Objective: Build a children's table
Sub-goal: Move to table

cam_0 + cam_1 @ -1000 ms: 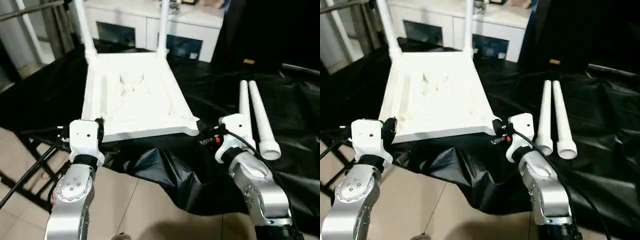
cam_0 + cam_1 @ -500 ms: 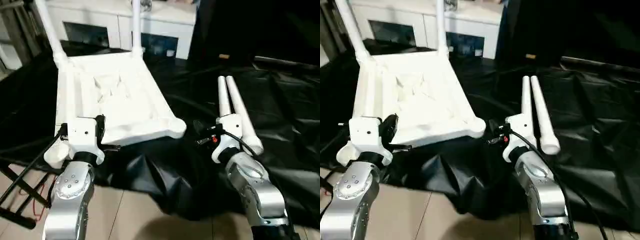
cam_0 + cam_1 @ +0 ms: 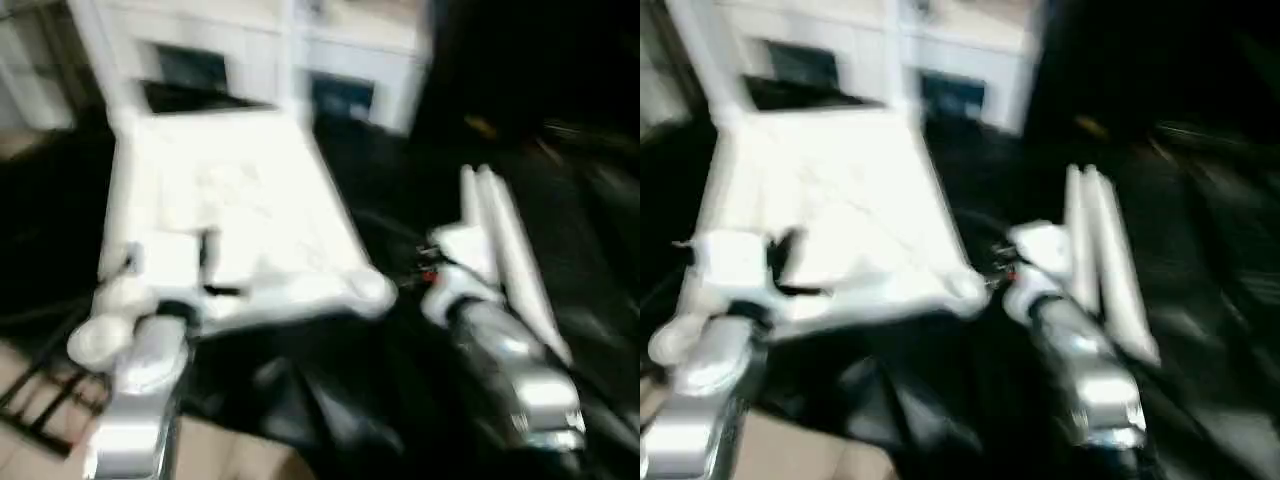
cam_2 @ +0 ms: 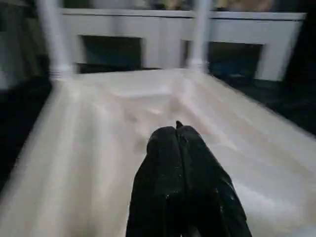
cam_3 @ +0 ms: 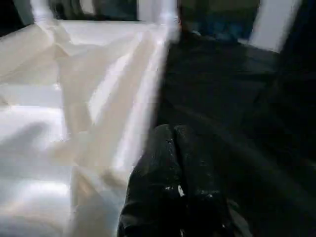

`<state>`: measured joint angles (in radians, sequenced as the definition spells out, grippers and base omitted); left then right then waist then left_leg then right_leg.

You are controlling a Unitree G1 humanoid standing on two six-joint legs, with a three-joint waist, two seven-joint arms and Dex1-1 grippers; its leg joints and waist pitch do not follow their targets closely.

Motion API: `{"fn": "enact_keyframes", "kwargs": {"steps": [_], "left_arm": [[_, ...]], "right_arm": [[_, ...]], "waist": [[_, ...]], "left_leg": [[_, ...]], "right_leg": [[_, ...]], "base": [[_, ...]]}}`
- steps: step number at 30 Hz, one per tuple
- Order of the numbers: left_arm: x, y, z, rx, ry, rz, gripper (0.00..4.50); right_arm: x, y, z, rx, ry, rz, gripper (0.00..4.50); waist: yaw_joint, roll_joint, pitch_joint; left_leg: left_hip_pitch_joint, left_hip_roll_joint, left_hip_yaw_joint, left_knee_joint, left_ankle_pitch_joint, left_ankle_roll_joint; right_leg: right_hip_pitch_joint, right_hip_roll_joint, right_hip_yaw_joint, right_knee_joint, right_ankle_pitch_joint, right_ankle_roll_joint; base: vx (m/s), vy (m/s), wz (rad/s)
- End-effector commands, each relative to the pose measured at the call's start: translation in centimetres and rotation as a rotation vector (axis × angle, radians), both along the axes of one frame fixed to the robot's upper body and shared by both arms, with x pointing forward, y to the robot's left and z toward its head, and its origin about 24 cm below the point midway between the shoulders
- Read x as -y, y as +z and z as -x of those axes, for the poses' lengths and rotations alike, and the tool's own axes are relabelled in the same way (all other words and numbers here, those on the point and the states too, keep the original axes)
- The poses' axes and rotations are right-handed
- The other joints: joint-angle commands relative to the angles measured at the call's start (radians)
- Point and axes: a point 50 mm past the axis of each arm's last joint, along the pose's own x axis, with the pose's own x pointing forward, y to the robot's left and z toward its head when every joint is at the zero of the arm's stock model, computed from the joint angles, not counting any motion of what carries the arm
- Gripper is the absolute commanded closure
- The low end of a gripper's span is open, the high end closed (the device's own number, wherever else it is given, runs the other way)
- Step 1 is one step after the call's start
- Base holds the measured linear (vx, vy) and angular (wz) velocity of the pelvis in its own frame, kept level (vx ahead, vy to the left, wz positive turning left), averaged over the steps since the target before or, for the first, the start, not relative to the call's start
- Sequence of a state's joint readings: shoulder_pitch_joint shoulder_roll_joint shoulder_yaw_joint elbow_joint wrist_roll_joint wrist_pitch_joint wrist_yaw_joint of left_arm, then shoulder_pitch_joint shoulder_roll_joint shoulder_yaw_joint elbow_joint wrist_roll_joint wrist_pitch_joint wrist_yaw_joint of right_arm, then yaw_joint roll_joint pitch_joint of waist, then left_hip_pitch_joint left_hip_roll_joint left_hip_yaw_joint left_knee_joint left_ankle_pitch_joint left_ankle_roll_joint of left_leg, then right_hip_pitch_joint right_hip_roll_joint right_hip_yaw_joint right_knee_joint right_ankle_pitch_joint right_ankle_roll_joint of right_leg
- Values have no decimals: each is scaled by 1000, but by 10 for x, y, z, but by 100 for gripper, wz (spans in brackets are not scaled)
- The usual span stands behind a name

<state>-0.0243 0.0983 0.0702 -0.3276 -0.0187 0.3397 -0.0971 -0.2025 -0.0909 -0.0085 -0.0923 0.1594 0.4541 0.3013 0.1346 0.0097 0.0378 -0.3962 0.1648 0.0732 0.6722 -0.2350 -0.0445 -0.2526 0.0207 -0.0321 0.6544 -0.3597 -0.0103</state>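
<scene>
A: Where's the children's table [image 3: 240, 210]?
B: Upside down on the black cloth [image 3: 330, 420], two legs [image 4: 200, 34] standing up at its far corners. Two loose legs [image 3: 505, 250] lie side by side on the cloth off to my right.
A: Your fingers?
B: Left gripper [image 4: 178, 129] pressed shut, empty, over the ribbed underside. Right gripper [image 5: 173, 131] shut too, empty, just beside the table's edge
</scene>
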Motion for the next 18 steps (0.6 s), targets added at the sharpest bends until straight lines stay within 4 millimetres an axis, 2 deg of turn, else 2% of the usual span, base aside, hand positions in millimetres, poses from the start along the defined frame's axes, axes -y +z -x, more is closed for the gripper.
{"fn": "enact_keyframes", "kwargs": {"steps": [1, 2, 3, 4, 5, 6, 7, 8, 9, 10, 11, 12, 13, 14, 15, 16, 17, 18], "left_arm": [[-2, -3, -1, -16, 4, 2, 450], [-3, -3, -3, -22, -8, -7, 450], [-3, -3, -4, -23, -12, -12, 450], [-4, -3, -4, -22, -12, -20, 450], [-4, -2, -5, -21, -13, -24, 450], [-4, -2, -6, -21, -14, -26, 450], [-4, -1, -8, -16, -30, -36, 450], [-4, 0, -9, -11, -44, -41, 450], [-2, 2, -10, 4, -79, -54, 450], [-1, 1, -10, -4, -103, -50, 450], [1, 1, -12, -13, -139, -44, 450], [3, 1, -13, -23, -175, -38, 450], [6, 1, -15, -39, -233, -30, 450], [9, 2, -16, -45, -279, -45, 450], [11, 3, -17, -50, -325, -73, 450], [11, 3, -17, -50, -325, -73, 450], [17, 5, -17, -72, -421, -90, 450], [19, 5, -17, -82, -457, -86, 450]], "right_arm": [[-5, -1, 3, -40, 15, -14, 447], [-6, 0, 2, -48, 17, 1, 447], [-6, 1, 1, -48, 19, 15, 447], [-6, 1, 1, -53, 18, 27, 447], [-5, 1, -1, -58, 4, 43, 447], [-4, 2, -2, -61, -6, 53, 447], [-1, 3, -4, -75, -40, 28, 429], [2, 4, -6, -84, -66, 13, 419], [11, 5, -11, -105, -139, 15, 412], [14, 6, -13, -112, -158, 26, 412], [19, 8, -18, -121, -177, 42, 400], [23, 9, -22, -130, -200, 51, 400], [29, 12, -29, -151, -237, 64, 387], [32, 14, -34, -160, -249, 68, 371], [37, 16, -40, -170, -270, 68, 371], [37, 16, -40, -170, -270, 68, 365], [45, 20, -51, -198, -308, 81, 343], [48, 22, -54, -211, -322, 88, 343]], "waist": [[-62, 40, -64], [-27, 28, -75], [-21, 24, -72], [-7, 4, -62], [-10, -9, -71], [-5, -23, -55], [-3, -23, -51], [-6, -22, -49], [-16, -16, -42], [-16, -16, -42], [-31, -9, -37], [-36, -8, -32], [-41, -10, -32], [-43, -9, -33], [-47, -5, -33], [-51, -6, -33], [-53, -7, -34], [-53, -5, -38]], "left_leg": [[116, 160, -130, -107, 492, 299], [125, 167, -133, -43, 914, 420], [93, 131, -99, -46, 971, 363], [33, 39, -30, -51, 829, 229], [35, 9, -8, -27, 701, 185], [8, -4, 14, -63, 347, 91], [8, 4, 18, -81, 187, 49], [25, 13, 26, -109, -23, -7], [34, 18, 33, -135, -140, -40], [34, 18, 33, -135, -140, -40], [42, 25, 37, -153, -263, -77], [49, 26, 39, -158, -332, -94], [50, 26, 39, -161, -351, -101], [52, 26, 39, -160, -353, -102], [53, 26, 38, -159, -364, -105], [51, 26, 38, -159, -366, -106], [47, 26, 40, -160, -353, -106], [47, 24, 41, -157, -333, -106]], "right_leg": [[-106, -58, -32, 104, 236, -71], [-155, -138, 30, 66, 197, 30], [-142, -133, 30, 47, 282, 56], [-117, -121, 30, -28, 397, 40], [-116, -138, 38, -43, 428, -1], [-92, -154, 47, -59, 339, -33], [-82, -160, 51, -67, 255, -41], [-78, -160, 52, -81, 95, -55], [-82, -149, 48, -95, -44, -59], [-82, -149, 48, -95, -44, -59], [-94, -144, 46, -108, -184, -60], [-103, -144, 45, -119, -271, -50], [-104, -146, 44, -124, -317, -36], [-107, -145, 44, -126, -321, -34], [-113, -146, 44, -126, -321, -35], [-113, -145, 44, -127, -318, -35], [-110, -144, 43, -124, -296, -40], [-110, -144, 42, -118, -270, -52]], "base": [[-32, -3, -21], [-32, -3, -21], [0, 0, 0], [0, 0, 0], [0, 0, 0], [-85, -7, 0], [-100, -52, -4], [-100, -52, -4], [-103, -64, -1], [-100, -41, -3], [-100, -41, -3], [-99, -25, -4], [-91, -17, -4], [-91, -17, -4], [-72, -10, -1], [0, 0, 0], [-58, 1, -2], [0, 0, 0]]}}
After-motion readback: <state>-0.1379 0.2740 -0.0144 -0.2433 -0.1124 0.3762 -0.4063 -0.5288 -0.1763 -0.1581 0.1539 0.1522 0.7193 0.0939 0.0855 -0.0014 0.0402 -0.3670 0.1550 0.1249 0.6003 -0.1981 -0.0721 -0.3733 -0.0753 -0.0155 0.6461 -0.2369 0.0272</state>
